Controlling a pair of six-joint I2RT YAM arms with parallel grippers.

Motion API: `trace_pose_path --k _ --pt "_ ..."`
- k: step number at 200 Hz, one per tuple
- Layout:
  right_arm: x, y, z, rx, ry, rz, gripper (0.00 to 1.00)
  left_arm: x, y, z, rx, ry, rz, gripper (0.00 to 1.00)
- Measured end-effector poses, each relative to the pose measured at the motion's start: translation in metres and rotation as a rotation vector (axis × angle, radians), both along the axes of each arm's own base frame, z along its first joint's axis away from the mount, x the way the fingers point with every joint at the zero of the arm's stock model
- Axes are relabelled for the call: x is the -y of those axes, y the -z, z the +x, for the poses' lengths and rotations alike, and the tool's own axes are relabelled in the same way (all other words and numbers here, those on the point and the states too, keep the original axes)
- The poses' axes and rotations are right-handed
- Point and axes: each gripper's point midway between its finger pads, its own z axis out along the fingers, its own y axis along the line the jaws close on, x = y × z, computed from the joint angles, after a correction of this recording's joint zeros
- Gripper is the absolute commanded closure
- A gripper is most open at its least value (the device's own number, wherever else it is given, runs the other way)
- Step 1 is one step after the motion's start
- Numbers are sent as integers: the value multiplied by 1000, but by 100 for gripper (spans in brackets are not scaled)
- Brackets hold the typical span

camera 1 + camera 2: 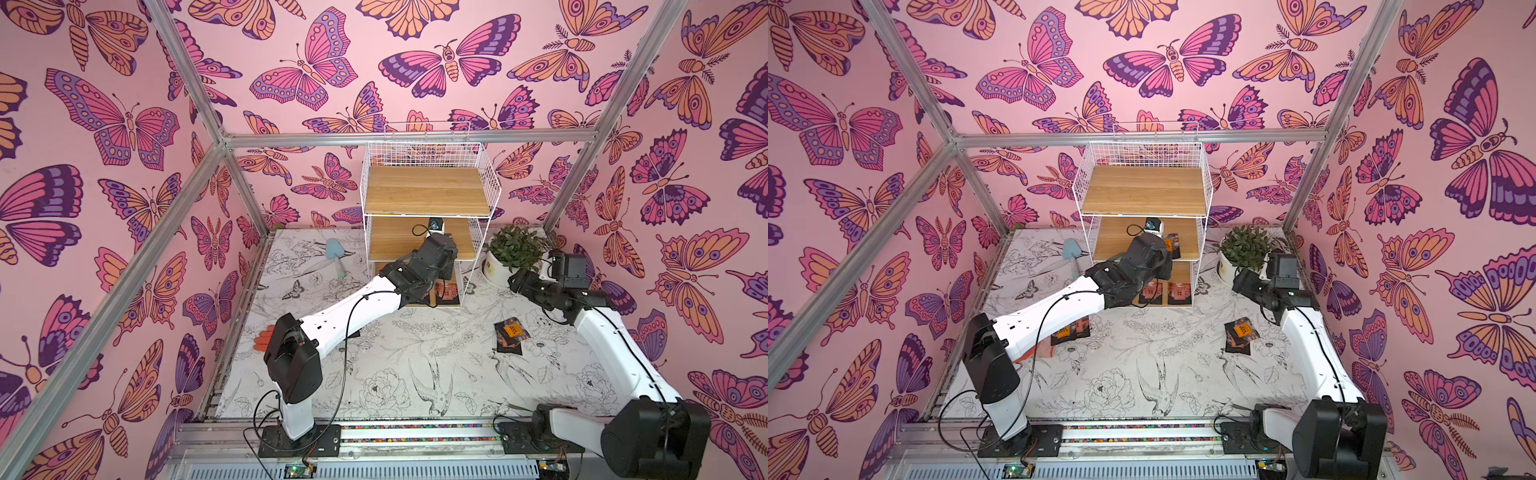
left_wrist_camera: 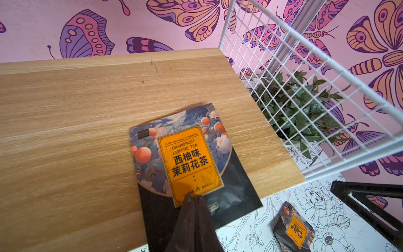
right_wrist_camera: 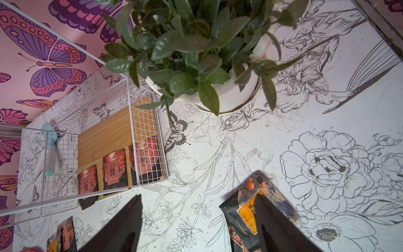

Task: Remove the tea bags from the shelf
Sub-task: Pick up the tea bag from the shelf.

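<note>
Showing the left claw [image 2: 194,201] clenched, its tips pressed together on the lower edge of the orange label of a tea bag [image 2: 185,152] that lay flat on the middle board of the shelf [image 2: 87,104]. No part of the sachet was seen between the tips, so contact appeared to be from above, not a pinch. In the left wrist view the sachet's long axis ran from the claw at lower centre straight up the frame toward the back of the board. Its black near end already overhung the board's front edge at lower right. A pull back along that axis would probably slide it clear. The right claw [image 3: 197,194] hung released and empty over the worktop [image 3: 327,109], beside the potted plant [image 3: 196,43] and well apart from the middle board, so the left arm was plainly the nearer. Three red tea bags [image 3: 115,168] lay in a row on the lowest board. Others were already on the worktop [image 1: 1239,334], one partly behind a right claw finger in the right wrist view.
</note>
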Motion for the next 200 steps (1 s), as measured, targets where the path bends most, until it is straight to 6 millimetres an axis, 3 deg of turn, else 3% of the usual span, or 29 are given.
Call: trace_pose_path --k 8,67,122,200 --pt "0 0 0 0 0 0 17 0 0 0 0 0 0 90" --pt "0 0 0 0 0 0 17 0 -1 0 2 0 -2 72" --pt "0 0 0 1 0 0 17 0 -3 1 11 -6 -6 45" --pt "0 0 0 1 1 0 17 2 -6 0 19 -2 -5 36"
